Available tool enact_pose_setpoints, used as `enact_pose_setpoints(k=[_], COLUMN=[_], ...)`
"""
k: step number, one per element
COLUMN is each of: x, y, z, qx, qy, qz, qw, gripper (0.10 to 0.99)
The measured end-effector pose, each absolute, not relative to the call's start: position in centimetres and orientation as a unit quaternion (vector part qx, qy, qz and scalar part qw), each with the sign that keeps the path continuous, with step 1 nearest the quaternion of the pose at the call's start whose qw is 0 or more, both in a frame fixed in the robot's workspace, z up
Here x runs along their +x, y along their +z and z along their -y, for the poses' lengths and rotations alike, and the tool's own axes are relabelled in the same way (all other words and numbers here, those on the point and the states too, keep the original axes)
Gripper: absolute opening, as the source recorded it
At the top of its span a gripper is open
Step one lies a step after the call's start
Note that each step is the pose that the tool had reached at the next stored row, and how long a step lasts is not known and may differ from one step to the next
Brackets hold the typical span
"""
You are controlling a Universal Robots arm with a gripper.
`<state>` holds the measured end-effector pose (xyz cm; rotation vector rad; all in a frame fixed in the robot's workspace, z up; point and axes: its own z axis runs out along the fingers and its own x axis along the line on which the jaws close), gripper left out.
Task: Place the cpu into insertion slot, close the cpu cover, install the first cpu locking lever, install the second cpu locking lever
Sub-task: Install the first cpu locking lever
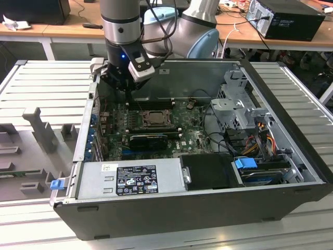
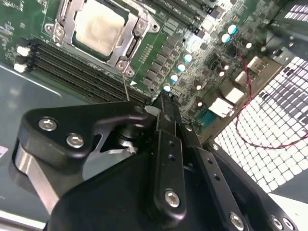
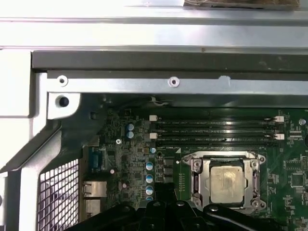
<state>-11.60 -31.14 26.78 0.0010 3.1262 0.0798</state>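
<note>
Exterior view: gripper (image 1: 126,86) hangs inside the open computer case (image 1: 291,156), over the green board (image 1: 192,138) at about 11 o'clock of the insertion slot (image 1: 154,119); the cpu can be made out here. Second wrist view: jaws pinched narrow, holding nothing, with the cpu (image 2: 98,26) seated under the cpu cover (image 2: 126,30) and a thin locking lever (image 2: 126,89) sticking out nearby. First wrist view adds the memory sticks (image 3: 214,131) beside the socket, so I judge a slightly off descent could snag them or miss the lever.
</note>
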Motion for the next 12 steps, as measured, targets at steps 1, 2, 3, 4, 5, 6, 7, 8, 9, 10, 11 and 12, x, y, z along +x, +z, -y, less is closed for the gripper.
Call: enact_pose_setpoints(k=[1, 2, 3, 4, 5, 6, 7, 8, 9, 10, 11, 12], x=[-11.6, -11.6, -11.6, -11.6, -11.6, -11.6, -11.6, -11.6, -11.6, -11.5, -11.3, -11.0], y=[26.6, 26.5, 26.4, 26.3, 26.2, 26.1, 26.1, 26.0, 26.0, 26.0, 26.0, 25.9], z=[30.9, 30.8, 30.5, 30.3, 30.0, 29.7, 29.5, 29.3, 29.1, 29.0, 28.9, 28.8], qx=[0.0, 0.0, -0.001, -0.001, -0.001, -0.001, -0.002, -0.002, -0.002, -0.003, -0.003, -0.004], qy=[0.026, 0.026, 0.026, 0.027, 0.027, 0.027, 0.027, 0.027, 0.027, 0.027, 0.027, 0.027], qz=[-1.0, -1.0, -1.0, -1.0, -1.0, -1.0, -1.0, -1.0, -1.0, -1.0, -1.0, -1.0], qw=[0.007, 0.007, 0.007, 0.007, 0.007, 0.006, 0.006, 0.006, 0.006, 0.006, 0.005, 0.005], gripper=[0.106, 0.106, 0.106, 0.106, 0.106, 0.106, 0.106, 0.106, 0.106, 0.106, 0.106, 0.106])
